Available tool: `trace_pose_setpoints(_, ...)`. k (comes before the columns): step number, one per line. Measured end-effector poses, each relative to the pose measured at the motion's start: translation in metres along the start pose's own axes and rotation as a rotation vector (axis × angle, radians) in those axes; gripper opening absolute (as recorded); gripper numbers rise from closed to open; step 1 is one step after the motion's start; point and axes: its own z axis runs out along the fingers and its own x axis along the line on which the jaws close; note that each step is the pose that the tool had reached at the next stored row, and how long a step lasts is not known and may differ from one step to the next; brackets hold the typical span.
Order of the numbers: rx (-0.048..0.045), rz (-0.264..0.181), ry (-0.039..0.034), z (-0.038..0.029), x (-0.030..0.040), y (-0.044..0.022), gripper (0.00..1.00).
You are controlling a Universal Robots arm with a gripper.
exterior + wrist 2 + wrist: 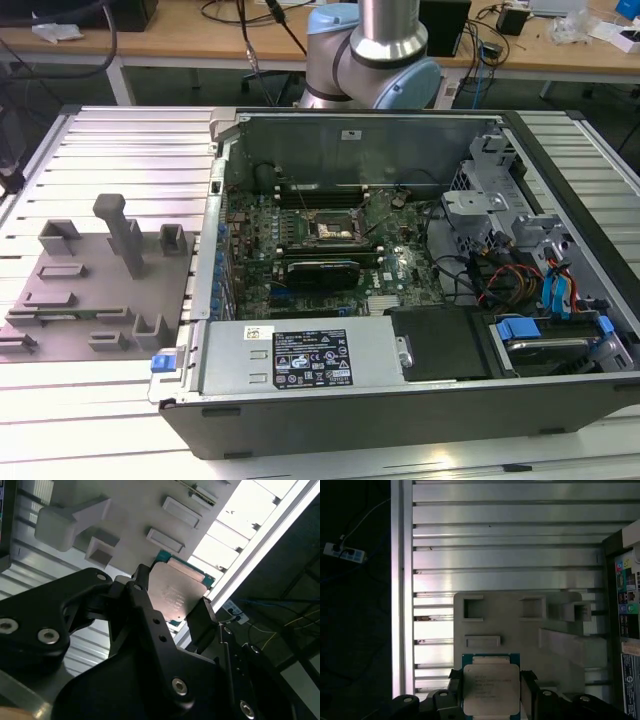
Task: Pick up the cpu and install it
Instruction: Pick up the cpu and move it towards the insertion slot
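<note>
Holding one cpu (491,690), seemingly above one tray (515,630)

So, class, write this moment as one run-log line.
gripper: shut on cpu | cpu: held above grey tray | install: not yet done

In the exterior view the socket (335,228) lies open from above in the middle of the case (360,140); the long black card (322,270) stands close at its six o'clock, with the power supply (300,357) walling off the way beyond; loose cables (395,195) hang at one o'clock; the drive cage (495,195) and a knot of wires (500,275) crowd three o'clock; the side wall (215,170) rises at nine o'clock, between socket and grey tray (90,290); the arm's base (370,50) stands at the case's twelve o'clock; a tall post (122,235) and low blocks (172,240) stick up from the tray; bare ribbed counter (120,140) lies free at the tray's twelve o'clock; in the first wrist view the pincer (491,690), clamped on the cpu (491,680), hangs above the tray's blocks.
</note>
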Motion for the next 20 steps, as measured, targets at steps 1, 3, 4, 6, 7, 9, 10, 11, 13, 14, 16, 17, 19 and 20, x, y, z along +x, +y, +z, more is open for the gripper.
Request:
trace_pose_setpoints(1,0.0,0.0,-0.0001,-0.0021,-0.0001,0.0004,0.55)
trace_pose_setpoints(3,0.0,0.0,-0.0001,-0.0091,-0.0002,0.0015,0.55)
trace_pose_setpoints(4,-0.0001,0.0,-0.0001,-0.0108,-0.0002,0.0018,0.55)
trace_pose_setpoints(6,0.0,0.0,0.0,-0.0156,-0.0003,0.0025,0.55)
trace_pose_setpoints(7,-0.0001,0.0,-0.0001,-0.0176,-0.0004,0.0028,0.55)
trace_pose_setpoints(9,-0.0001,0.0,-0.0002,-0.0176,-0.0004,0.0029,0.55)
trace_pose_setpoints(10,-0.0001,0.0,-0.0001,-0.0177,-0.0004,0.0029,0.55)
trace_pose_setpoints(11,0.0,0.0,0.0,-0.0178,-0.0004,0.0029,0.55)
trace_pose_setpoints(13,0.0001,0.0,0.0002,-0.0178,-0.0028,0.003,0.55)
trace_pose_setpoints(14,-0.0001,0.0,-0.0001,-0.0176,-0.0046,0.003,0.55)
trace_pose_setpoints(16,-0.0001,0.0,-0.0001,-0.0176,-0.0086,0.0031,0.55)
trace_pose_setpoints(17,-0.0001,0.0,-0.0001,-0.0175,-0.0104,0.0032,0.55)
trace_pose_setpoints(19,0.0,0.0,0.0,-0.0174,-0.0156,0.0033,0.55)
trace_pose_setpoints(20,-0.0001,0.0,0.0,-0.0172,-0.0213,0.0034,0.55)
